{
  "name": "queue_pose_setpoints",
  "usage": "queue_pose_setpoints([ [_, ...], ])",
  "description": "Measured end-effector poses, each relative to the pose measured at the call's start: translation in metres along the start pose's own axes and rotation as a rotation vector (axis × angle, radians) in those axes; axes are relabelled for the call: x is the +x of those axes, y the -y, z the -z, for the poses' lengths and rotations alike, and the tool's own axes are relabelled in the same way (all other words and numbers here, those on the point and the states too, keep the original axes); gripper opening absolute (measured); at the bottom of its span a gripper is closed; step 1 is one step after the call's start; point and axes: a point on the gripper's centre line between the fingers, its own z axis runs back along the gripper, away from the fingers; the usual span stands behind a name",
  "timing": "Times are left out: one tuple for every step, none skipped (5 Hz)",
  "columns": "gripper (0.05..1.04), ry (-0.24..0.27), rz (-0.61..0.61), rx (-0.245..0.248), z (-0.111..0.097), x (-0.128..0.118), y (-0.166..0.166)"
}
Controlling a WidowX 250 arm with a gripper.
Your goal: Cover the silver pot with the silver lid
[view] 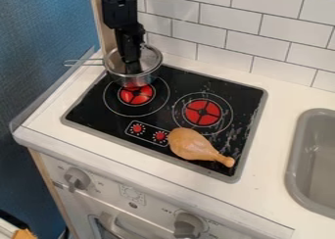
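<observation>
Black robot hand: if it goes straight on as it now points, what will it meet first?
The hand points down over the silver pot, so the pot or whatever covers it would likely come first; the depth between is unclear.

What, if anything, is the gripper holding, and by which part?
It cannot be told: the gripper hangs down at the silver pot, but no hold can be made out.

Robot arm point(126, 22) is presenting black throughout, its surface looking mostly dull, with faint grey highlights showing along some edges. A boxy, angular housing point(118, 10) is forming the upper part; below it, a narrower section point(130, 37), stepped in outline, is leading to the black tool point(132, 66).
</observation>
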Motion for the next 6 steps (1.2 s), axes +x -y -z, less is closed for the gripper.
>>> queue_pose_setpoints([
  [0.650, 0.010, -0.014, 0.007, 0.000, 0.000, 0.000],
  [0.938, 0.003, -0.007, 0.001, 0.001, -0.002, 0.000],
  [1.007, 0.012, -0.002, -0.002, 0.003, -0.002, -0.002],
  [1.003, 0.008, 0.012, -0.018, 0.000, -0.005, -0.008],
  [1.000, -0.019, 0.026, -0.046, -0.015, -0.009, -0.014],
  [1.001, -0.055, 0.043, -0.086, -0.040, -0.012, -0.018],
])
